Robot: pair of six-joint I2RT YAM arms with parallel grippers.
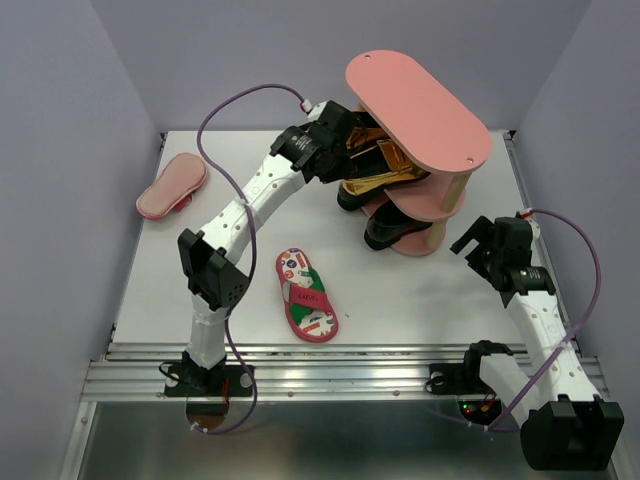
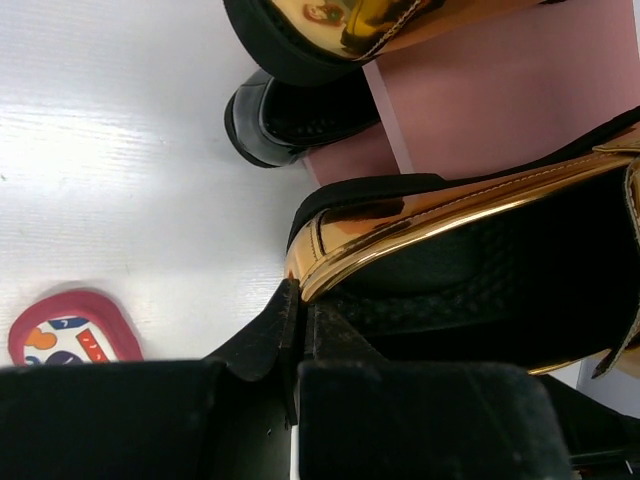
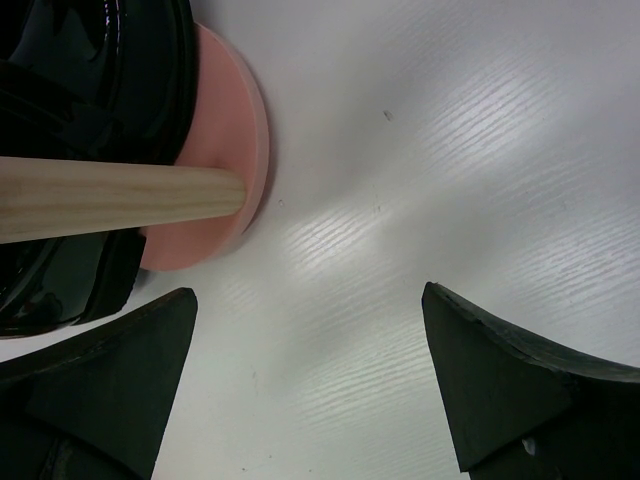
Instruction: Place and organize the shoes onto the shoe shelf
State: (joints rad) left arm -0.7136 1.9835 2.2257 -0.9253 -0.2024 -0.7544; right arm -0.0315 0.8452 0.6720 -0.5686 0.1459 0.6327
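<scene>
Top external view: shoe shelf (image 1: 420, 110), three pink tiers, is stood toward the far right corner of the counter (image 1: 420, 300). The gold loafers (image 1: 385, 160) are lodged on the middle tier, the black loafers (image 1: 395, 228) on the bottom tier. One flip-flop (image 1: 306, 295) is laid print-up by the near edge, centre; a second flip-flop (image 1: 172, 187) is laid sole-up by the left edge. The left fingers (image 2: 255, 345) are clamped on the heel rim of one gold loafer (image 2: 420, 225). The right fingers (image 3: 120, 350) are spread apart beside the bottom board.
</scene>
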